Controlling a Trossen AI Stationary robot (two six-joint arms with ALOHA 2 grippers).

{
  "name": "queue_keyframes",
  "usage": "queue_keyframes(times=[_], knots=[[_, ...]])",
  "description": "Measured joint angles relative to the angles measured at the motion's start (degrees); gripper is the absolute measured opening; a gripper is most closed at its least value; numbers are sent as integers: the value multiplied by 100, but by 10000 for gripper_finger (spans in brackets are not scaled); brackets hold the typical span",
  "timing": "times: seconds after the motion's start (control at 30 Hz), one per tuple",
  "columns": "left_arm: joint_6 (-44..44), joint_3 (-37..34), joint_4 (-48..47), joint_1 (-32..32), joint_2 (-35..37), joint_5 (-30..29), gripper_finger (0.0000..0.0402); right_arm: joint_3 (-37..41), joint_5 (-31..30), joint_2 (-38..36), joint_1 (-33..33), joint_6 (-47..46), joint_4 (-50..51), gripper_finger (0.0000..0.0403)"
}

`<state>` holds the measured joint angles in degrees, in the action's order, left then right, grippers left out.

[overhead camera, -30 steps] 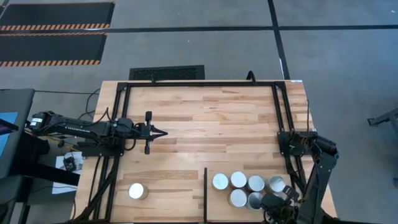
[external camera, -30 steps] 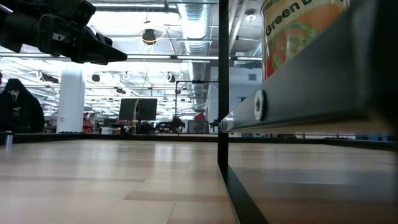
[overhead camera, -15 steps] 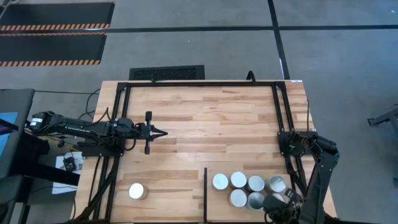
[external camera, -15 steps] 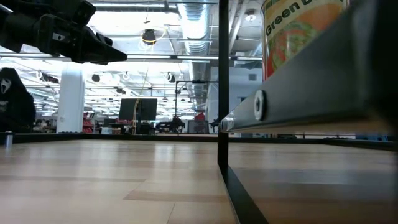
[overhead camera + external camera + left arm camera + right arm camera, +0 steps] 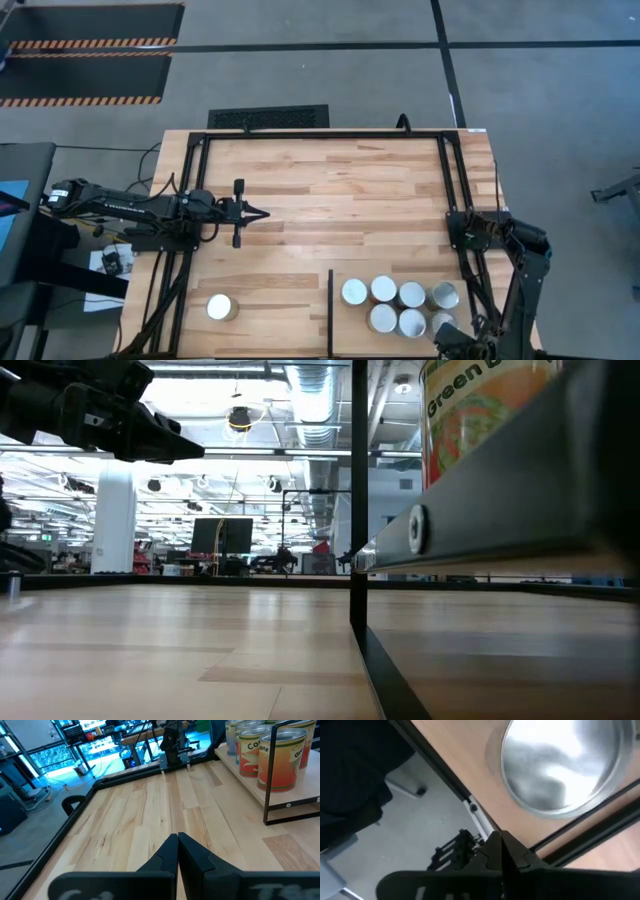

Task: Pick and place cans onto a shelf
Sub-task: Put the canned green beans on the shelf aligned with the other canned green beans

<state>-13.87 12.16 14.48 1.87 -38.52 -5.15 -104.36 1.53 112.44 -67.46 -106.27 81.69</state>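
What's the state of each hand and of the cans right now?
Left hand: shut, empty, held above the left side of the table.
Right hand: shut, empty, at the table's near right corner beside the cans.
Cans on the shelf: upright, clustered together right of the divider bar.
Lone can: upright, left of the divider.

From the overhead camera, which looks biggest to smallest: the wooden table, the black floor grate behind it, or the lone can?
1. Wooden table
2. Black floor grate
3. Lone can
The gaps in size are plain, so none tie.
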Motion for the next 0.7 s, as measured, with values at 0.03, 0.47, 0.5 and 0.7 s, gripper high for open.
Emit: queue_keyframes(times=[0.03, 0.47, 0.5, 0.7], knots=[[0, 0, 0, 0, 0, 0, 1, 33, 34, 0, 4, 9, 9, 6], [67, 2, -9, 2, 0, 36, 1, -269, -626, -177, 122, 519, 188, 5], [116, 33, -90, 3, 0, 38, 1, -316, -992, -240, 121, 637, 185, 4], [653, 606, -1255, 368, 0, 75, 1, -351, -3726, -716, 262, 2599, 116, 3]])
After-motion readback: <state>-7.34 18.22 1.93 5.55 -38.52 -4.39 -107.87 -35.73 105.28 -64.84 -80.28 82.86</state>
